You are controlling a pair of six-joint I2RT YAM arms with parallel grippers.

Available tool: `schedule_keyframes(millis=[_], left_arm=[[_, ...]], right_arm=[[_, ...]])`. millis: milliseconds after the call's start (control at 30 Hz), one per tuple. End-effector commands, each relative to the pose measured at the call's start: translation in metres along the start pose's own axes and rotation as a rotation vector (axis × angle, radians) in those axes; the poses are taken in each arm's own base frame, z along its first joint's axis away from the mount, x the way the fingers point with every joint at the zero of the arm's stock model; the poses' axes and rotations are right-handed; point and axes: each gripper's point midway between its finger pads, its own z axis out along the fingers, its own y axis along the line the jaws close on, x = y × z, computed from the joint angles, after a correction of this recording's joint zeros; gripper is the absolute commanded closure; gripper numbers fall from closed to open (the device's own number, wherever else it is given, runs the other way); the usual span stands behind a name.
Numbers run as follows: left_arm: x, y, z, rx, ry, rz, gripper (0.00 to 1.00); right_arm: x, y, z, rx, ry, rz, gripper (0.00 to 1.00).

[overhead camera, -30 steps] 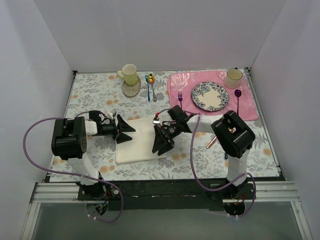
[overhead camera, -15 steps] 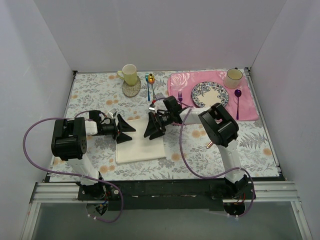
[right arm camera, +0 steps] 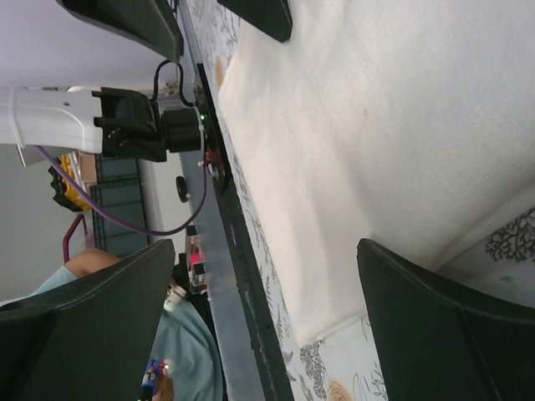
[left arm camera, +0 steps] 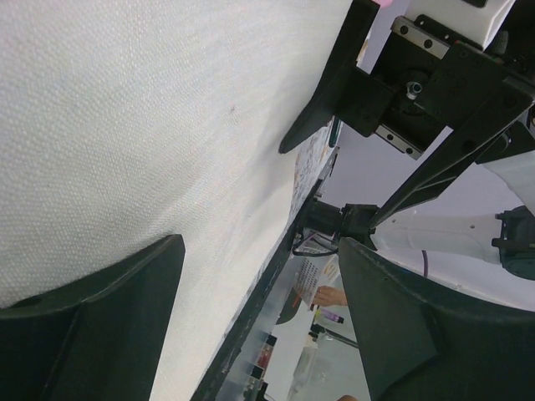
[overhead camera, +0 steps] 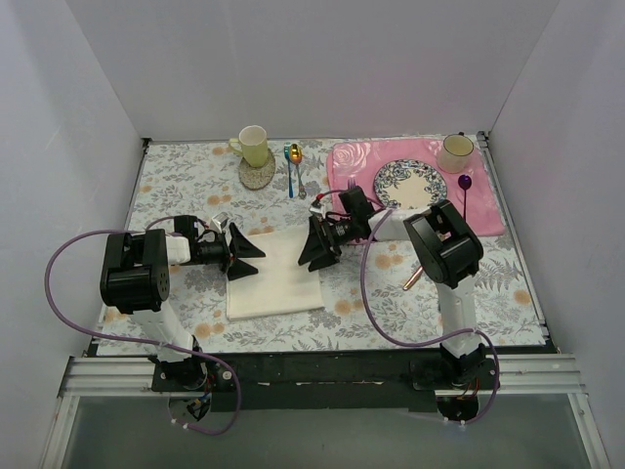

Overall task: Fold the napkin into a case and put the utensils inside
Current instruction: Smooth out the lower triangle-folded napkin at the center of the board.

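surface: floral-print table [overhead camera: 176, 186] boxed in by plain white walls, both arm bases at its near edge.
napkin [overhead camera: 278, 283]: lies flat on the table, left of centre, between the two grippers. Roughly rectangular and set slightly askew to the table edge. In the right wrist view its nearest edge seems to be doubled.
left gripper [overhead camera: 249, 256]: jaws spread wide, nothing between them. It points right and sits at the napkin's left edge, over the far half. The left wrist view shows cloth filling the ground ahead of the fingers [left arm camera: 92, 326]. Contact with the cloth: cannot tell.
right gripper [overhead camera: 311, 244]: jaws spread to the full, empty. It points left and sits over the napkin's far right corner. Contact with the cloth: cannot tell.
spacing: the two grippers face each other across the napkin's far part, clearly apart.
knife [overhead camera: 412, 278]: copper-coloured, on the table right of the napkin and well apart from it, partly hidden behind the right arm.
placemat [overhead camera: 488, 213]: pink, at far right, carrying a patterned plate [overhead camera: 410, 188], a cup [overhead camera: 455, 151] and a purple spoon [overhead camera: 466, 195].
fork [overhead camera: 352, 184]: purple, at the placemat's left edge, just behind the right arm.
mug [overhead camera: 253, 145]: pale yellow, standing on a coaster [overhead camera: 257, 176] at the far side.
grey-handled spoon [overhead camera: 290, 176]: gold bowl, lies just right of the coaster.
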Motion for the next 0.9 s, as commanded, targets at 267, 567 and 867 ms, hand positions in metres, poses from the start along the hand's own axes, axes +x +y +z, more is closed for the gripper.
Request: schedule_keyframes(millis=[267,567,867], left_arm=[[0.002,0.049,0.000,-0.198,-0.043,0.006,0.24],[0.004,0.055,-0.001,-0.231,-0.039,0.006,0.24],[0.007,0.059,-0.001,-0.239,-0.028,0.004,0.24]], right_arm=[[-0.093,0.057,0.008,-0.134,-0.168,-0.079,0.02],[-0.100,-0.043,0.012,0.094,-0.237,0.030,0.01],[-0.054,-0.071,-0.011,0.109,-0.193,0.160,0.09]])
